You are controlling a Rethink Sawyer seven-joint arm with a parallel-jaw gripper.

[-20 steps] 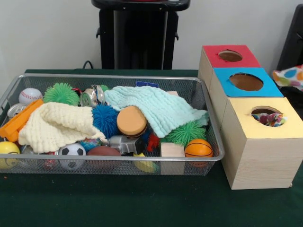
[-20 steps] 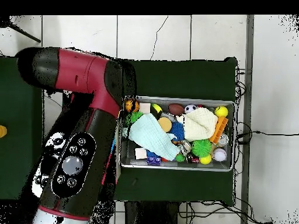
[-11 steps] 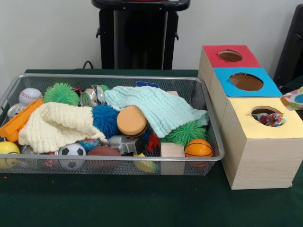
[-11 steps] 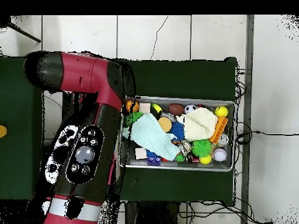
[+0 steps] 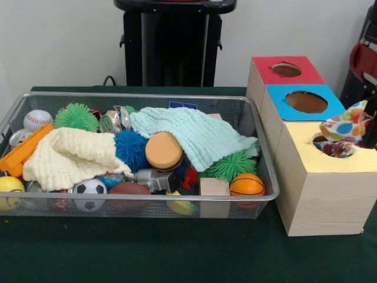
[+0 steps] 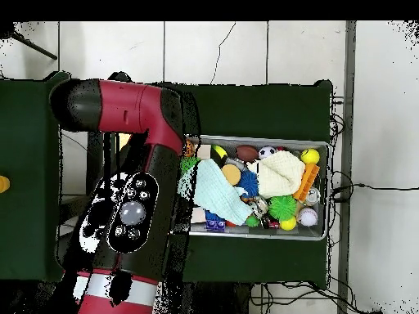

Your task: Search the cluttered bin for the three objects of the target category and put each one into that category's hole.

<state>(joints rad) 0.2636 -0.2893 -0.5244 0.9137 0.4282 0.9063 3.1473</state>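
Jaws hidden at frame edge; grip state cannot be told.
Polka-dot cloth (image 5: 345, 125) hanging at yellow box's (image 5: 324, 177) hole, more patterned fabric inside. Arm (image 6: 131, 188) overhead, covering boxes. Wire bin (image 5: 135, 203) left, cluttered on green worktop (image 5: 147, 253).

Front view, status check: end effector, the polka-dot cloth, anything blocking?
End effector hidden at right edge, state unreadable. Polka-dot cloth hanging just above the yellow box's hole, which already holds similar fabric. Cloth partly covering the hole; wire bin clutter untouched.
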